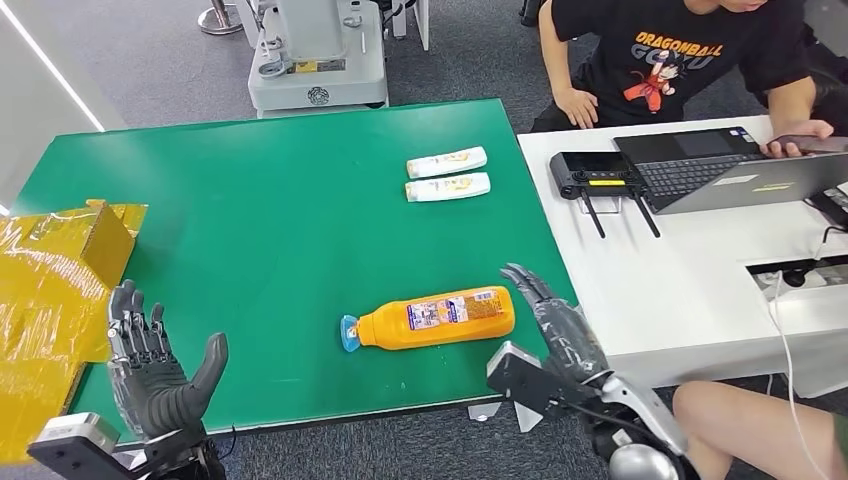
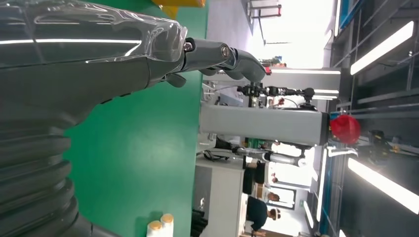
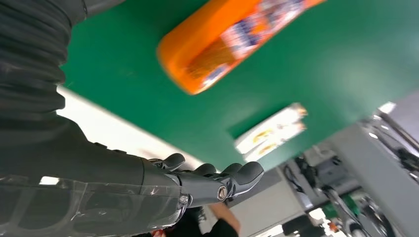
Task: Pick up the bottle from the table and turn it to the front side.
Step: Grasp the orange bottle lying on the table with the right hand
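1. The orange bottle [image 1: 437, 318] lies flat on its side on the green tabletop [image 1: 270, 200], near the edge closest to the robot, at about 5 o'clock from the tabletop's middle; its blue cap [image 1: 349, 333] points toward 9 o'clock and its base toward 3 o'clock, with a printed label facing up

2. The right robot hand [image 1: 555, 315] hovers just beside the bottle's base, at about 3 o'clock from it, over the corner of the tabletop; its fingers are spread and hold nothing, and no contact with the bottle shows

3. The left robot hand [image 1: 150, 370] is raised at the near edge, at about 9 o'clock from the bottle and well apart from it, palm open with fingers apart, empty

4. Two small white tubes [image 1: 447, 174] lie side by side at about 12 o'clock from the bottle, well apart; a yellow box [image 1: 60, 290] sits at the far 9 o'clock side; a person [image 1: 680, 60] works at a laptop [image 1: 720, 165] on the white desk beside

5. Judged step: the approach, with the pick not yet made

6. The next move seems to call for bringing the right robot hand toward 9 o'clock over the bottle's base end, closing around the body, then lifting and rotating

7. The rounded, smooth body may roll or slip, so a grasp across the width looks safer
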### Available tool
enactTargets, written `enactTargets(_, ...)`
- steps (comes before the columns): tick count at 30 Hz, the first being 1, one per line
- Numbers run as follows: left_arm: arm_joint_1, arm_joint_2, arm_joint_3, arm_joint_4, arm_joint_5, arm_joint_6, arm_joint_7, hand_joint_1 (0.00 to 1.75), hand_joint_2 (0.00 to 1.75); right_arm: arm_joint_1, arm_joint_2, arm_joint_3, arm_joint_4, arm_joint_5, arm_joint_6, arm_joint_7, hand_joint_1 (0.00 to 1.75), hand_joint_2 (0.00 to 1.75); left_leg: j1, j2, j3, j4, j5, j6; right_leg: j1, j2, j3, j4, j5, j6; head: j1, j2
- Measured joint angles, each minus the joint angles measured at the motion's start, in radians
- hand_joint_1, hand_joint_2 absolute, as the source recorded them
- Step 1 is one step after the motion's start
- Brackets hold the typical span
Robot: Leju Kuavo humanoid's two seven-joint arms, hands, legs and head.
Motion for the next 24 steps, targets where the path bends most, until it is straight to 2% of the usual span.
enactTargets(6, -0.038, 0.000, 0.000, 0.034, 0.013, -0.019, -0.002, 0.00, 1.75, -0.064, -0.144, -0.070, 0.058, -0.040, 0.148, -0.018, 0.00, 1.75, -0.001, 0.001, 0.000, 0.000, 0.000, 0.000, -0.001, 0.001, 0.000, 0.000, 0.000, 0.000, 0.000, 0.000)
enactTargets(10, -0.065, 0.000, 0.000, 0.062, 0.022, -0.038, -0.003, 0.00, 1.75, -0.142, -0.216, -0.064, 0.115, -0.094, 0.244, -0.137, 0.00, 1.75, 0.000, 0.001, 0.001, 0.000, 0.001, 0.001, 0.000, 0.001, 0.000, 0.000, 0.001, 0.000, 0.000, 0.000)
enactTargets(14, -0.087, 0.000, 0.000, 0.088, 0.026, -0.050, -0.005, 0.00, 1.75, -0.207, -0.276, -0.044, 0.163, -0.129, 0.306, -0.216, 0.00, 1.75, 0.000, 0.001, 0.000, 0.000, 0.001, 0.001, 0.000, 0.001, 0.000, 0.001, 0.001, 0.000, 0.000, 0.000)
enactTargets(18, -0.118, 0.000, 0.000, 0.114, 0.034, -0.060, -0.012, 0.00, 1.75, -0.369, -0.341, 0.043, 0.259, -0.163, 0.397, -0.298, 0.00, 1.75, -0.001, 0.004, 0.000, 0.000, 0.001, 0.002, 0.000, 0.005, 0.000, 0.001, 0.002, 0.001, 0.000, 0.000)
enactTargets(24, -0.148, -0.001, 0.000, 0.148, 0.041, -0.063, -0.025, 0.00, 1.75, -0.690, -0.355, 0.291, 0.496, -0.219, 0.443, -0.354, 0.00, 1.75, 0.000, 0.004, 0.001, 0.000, 0.003, 0.003, 0.000, 0.004, 0.000, 0.001, 0.003, 0.002, 0.000, 0.000)
